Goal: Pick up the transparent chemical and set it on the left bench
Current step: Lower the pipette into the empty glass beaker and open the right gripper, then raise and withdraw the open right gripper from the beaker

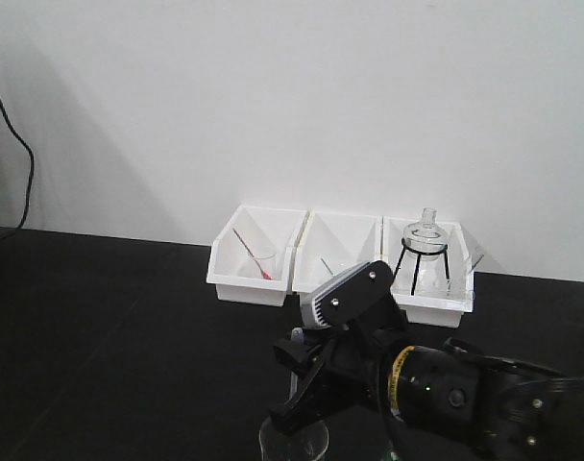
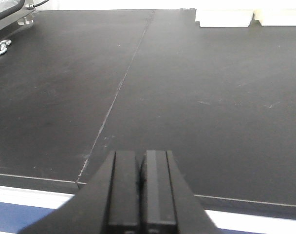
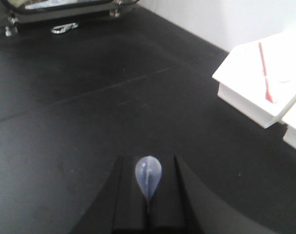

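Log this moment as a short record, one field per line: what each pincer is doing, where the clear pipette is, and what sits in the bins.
right pincer: shut on the transparent pipette, bulb showing between the fingers, over the black bench
left pincer: shut, empty, above bare bench near the front edge
left bin: small beaker with red pipette
middle bin: greenish pipette, faint
right bin: glass flask on a black stand
beaker: on the bench under the right arm
placement: not yet done
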Robot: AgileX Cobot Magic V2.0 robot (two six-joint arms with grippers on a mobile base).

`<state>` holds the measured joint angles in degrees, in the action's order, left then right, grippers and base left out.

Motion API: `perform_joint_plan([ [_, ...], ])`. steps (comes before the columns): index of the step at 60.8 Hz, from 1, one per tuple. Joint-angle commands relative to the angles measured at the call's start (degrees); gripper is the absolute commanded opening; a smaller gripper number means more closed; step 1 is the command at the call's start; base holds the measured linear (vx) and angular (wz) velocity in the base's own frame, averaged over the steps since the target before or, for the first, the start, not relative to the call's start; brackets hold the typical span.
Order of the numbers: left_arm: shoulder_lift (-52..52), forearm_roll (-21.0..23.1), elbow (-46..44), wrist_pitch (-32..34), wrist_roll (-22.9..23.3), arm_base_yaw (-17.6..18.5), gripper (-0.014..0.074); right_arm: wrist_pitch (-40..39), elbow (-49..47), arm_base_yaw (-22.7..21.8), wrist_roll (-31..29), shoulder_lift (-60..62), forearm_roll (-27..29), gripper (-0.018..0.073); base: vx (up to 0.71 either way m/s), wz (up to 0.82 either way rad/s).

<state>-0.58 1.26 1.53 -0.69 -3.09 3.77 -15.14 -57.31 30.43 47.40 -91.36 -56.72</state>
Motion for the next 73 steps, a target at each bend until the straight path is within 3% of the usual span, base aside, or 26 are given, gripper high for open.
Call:
perform_joint_plan([
  [1,-1.10,0.04,0.93,4.49,0.45,0.10,-0.0004,-2.50,-3.00,0.09,-1.32,-0.83,1.07,0.0015,0.00,0.00],
  [12,-1.10,0.04,0.93,4.49,0.45,0.10,-0.0004,-3.32,-3.34,0.09,-1.26,-4.86,1.40,0.0117,0.00,0.00],
  [30,-1.10,0.04,0.93,4.49,0.45,0.10,-0.0004,-3.78,-3.34,0.09,-0.64,-5.28,1.50,0.0505,0.00,0.00],
  [36,-1.10,0.04,0.93,4.49,0.45,0.10,-0.0004,-3.83,-3.34,0.09,-0.48,-4.85,1.50,0.0589,0.00,0.00],
  [51,-1.10,0.04,0.93,4.49,0.45,0.10,-0.0004,3.65,-3.14,1.40,9.06,7.73,-1.20,0.0560,0.00,0.00],
  [65,-1.10,0.04,0.93,4.49,0.45,0.10,-0.0004,17.73,-3.14,7.24,9.64,21.48,-1.89,0.0511,0.00,0.00],
  [73,-1.10,0.04,0.93,4.49,0.45,0.10,-0.0004,18.60,-3.14,7.38,9.64,25.74,-1.89,0.0498,0.00,0.00],
])
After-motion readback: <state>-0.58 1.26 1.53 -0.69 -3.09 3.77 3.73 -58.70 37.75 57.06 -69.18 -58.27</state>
